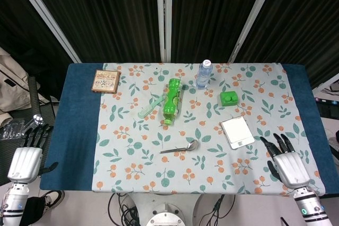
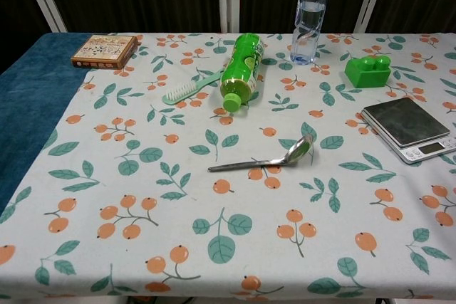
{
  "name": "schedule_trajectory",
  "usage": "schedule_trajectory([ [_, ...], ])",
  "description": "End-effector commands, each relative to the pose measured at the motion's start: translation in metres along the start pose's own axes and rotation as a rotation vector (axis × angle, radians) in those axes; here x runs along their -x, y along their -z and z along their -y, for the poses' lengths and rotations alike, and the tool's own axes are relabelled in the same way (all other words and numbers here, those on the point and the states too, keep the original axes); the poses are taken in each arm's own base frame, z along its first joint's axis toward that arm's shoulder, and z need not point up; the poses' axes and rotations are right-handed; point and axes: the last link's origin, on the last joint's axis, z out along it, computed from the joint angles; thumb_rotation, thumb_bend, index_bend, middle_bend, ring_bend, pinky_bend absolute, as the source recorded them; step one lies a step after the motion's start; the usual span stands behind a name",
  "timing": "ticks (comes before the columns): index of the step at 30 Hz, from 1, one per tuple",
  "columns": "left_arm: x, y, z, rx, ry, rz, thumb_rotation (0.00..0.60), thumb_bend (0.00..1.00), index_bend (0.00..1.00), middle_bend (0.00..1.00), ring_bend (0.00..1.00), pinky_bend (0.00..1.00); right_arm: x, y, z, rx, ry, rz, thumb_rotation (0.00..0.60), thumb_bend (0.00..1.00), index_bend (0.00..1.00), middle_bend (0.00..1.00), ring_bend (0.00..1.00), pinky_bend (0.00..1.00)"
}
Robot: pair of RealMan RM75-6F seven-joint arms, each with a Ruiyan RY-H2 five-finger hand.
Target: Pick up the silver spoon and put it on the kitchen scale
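The silver spoon (image 1: 180, 148) (image 2: 262, 159) lies flat on the patterned cloth near the table's middle, bowl pointing right. The kitchen scale (image 1: 237, 132) (image 2: 407, 127) sits to its right with nothing on its plate. My right hand (image 1: 286, 165) hovers open over the cloth's front right corner, just below and right of the scale. Off the table's left edge my left hand (image 1: 25, 159) hangs open with fingers apart. Neither hand shows in the chest view.
A green bottle (image 1: 171, 100) lies on its side behind the spoon, next to a green comb (image 1: 150, 106). A water bottle (image 1: 204, 73) stands at the back, a green block (image 1: 229, 98) behind the scale, and a small box (image 1: 106, 81) at the back left.
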Motion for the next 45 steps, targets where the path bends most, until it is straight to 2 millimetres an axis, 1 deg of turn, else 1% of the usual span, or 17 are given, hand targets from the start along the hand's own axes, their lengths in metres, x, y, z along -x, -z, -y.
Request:
schedule_trajectory([
  [1,0.001,0.002,0.0,-0.003,0.008,0.001,0.6,0.03,0.03,0.03,0.0,0.0,0.007,-0.012,0.008,-0.025,-0.013,0.025,0.6,0.39,0.0,0.33,0.0,0.0],
  [13,0.002,0.003,0.004,-0.011,0.009,0.003,0.6,0.03,0.03,0.03,0.0,0.0,0.032,-0.046,0.025,-0.073,-0.023,0.067,0.6,0.52,0.0,0.32,0.0,0.0],
  [18,0.003,0.003,0.005,-0.012,0.011,0.006,0.6,0.03,0.03,0.03,0.0,0.0,0.039,-0.054,0.033,-0.094,-0.027,0.089,0.6,0.53,0.0,0.31,0.0,0.0],
  [22,0.003,0.003,0.007,-0.015,0.012,0.003,0.6,0.03,0.03,0.03,0.0,0.0,0.043,-0.058,0.038,-0.108,-0.033,0.105,0.6,0.54,0.0,0.29,0.0,0.0],
  [25,0.003,0.003,0.008,-0.017,0.013,0.003,0.6,0.03,0.03,0.03,0.0,0.0,0.045,-0.06,0.042,-0.124,-0.03,0.115,0.6,0.57,0.0,0.27,0.0,0.0],
  [30,0.003,0.005,0.009,-0.022,0.015,0.002,0.6,0.03,0.03,0.03,0.0,0.0,0.05,-0.063,0.047,-0.137,-0.028,0.128,0.6,0.62,0.0,0.26,0.0,0.0],
  [36,0.003,0.006,0.01,-0.026,0.018,0.002,0.6,0.03,0.03,0.03,0.0,0.0,0.054,-0.063,0.049,-0.135,-0.028,0.138,0.6,0.63,0.0,0.26,0.0,0.0],
  [45,0.004,0.005,0.01,-0.025,0.018,0.002,0.6,0.03,0.03,0.03,0.0,0.0,0.056,-0.066,0.052,-0.147,-0.021,0.15,0.6,0.63,0.0,0.26,0.0,0.0],
])
